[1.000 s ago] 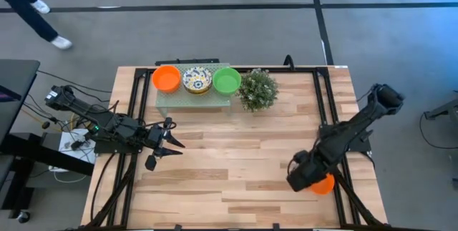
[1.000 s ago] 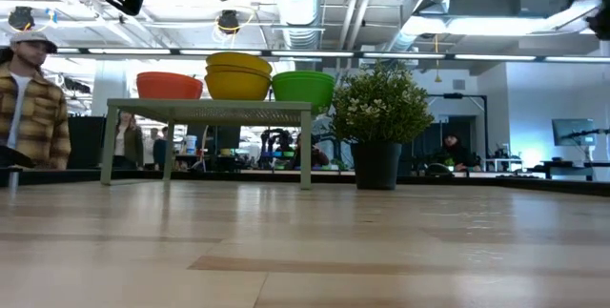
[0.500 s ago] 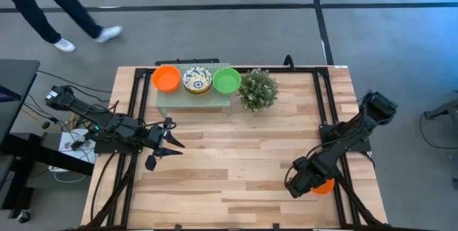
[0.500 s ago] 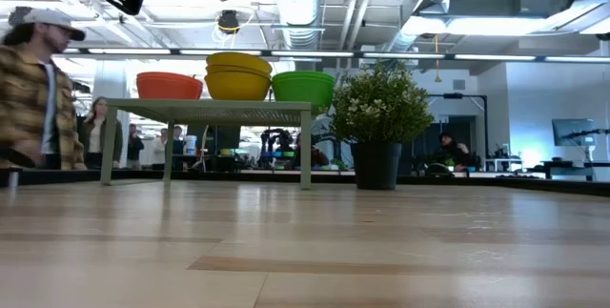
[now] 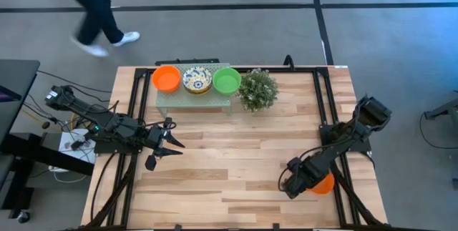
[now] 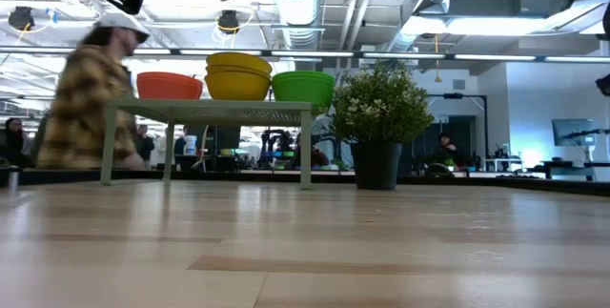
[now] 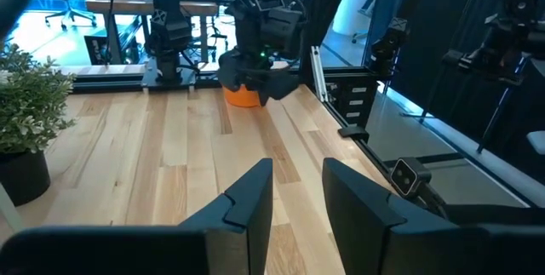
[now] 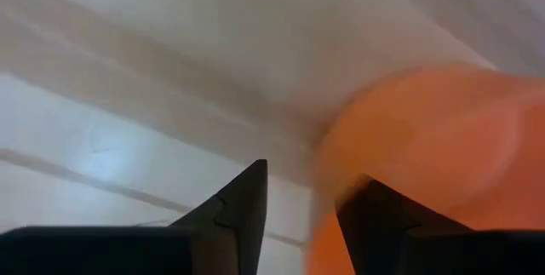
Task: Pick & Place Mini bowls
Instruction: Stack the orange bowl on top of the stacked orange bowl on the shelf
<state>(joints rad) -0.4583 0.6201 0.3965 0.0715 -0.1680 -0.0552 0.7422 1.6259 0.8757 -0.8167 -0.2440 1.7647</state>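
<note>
An orange mini bowl (image 5: 324, 184) sits on the table near its right near corner. My right gripper (image 5: 293, 185) hangs just over it, pointing steeply down and open. In the right wrist view the bowl's near rim (image 8: 328, 181) shows between the two fingers (image 8: 243, 198), with no touch visible. More mini bowls, some stacked, stand on a small green stand (image 5: 193, 96) at the far side: orange (image 5: 166, 79), patterned (image 5: 197, 80) and green (image 5: 227, 81). My left gripper (image 5: 172, 145) waits open at the table's left side, above the wood.
A small potted plant (image 5: 257, 89) stands right of the stand. Black frame rails (image 5: 336, 116) run along the table's right and left sides. A person (image 5: 93, 9) walks on the floor beyond the far edge. Bare wood (image 5: 236, 152) lies between the arms.
My right gripper has sunk toward the orange bowl at the right near corner, shifting a little toward the near edge and tipping more steeply down. Its fingers have kept their gap. The person beyond the far edge has walked rightward.
</note>
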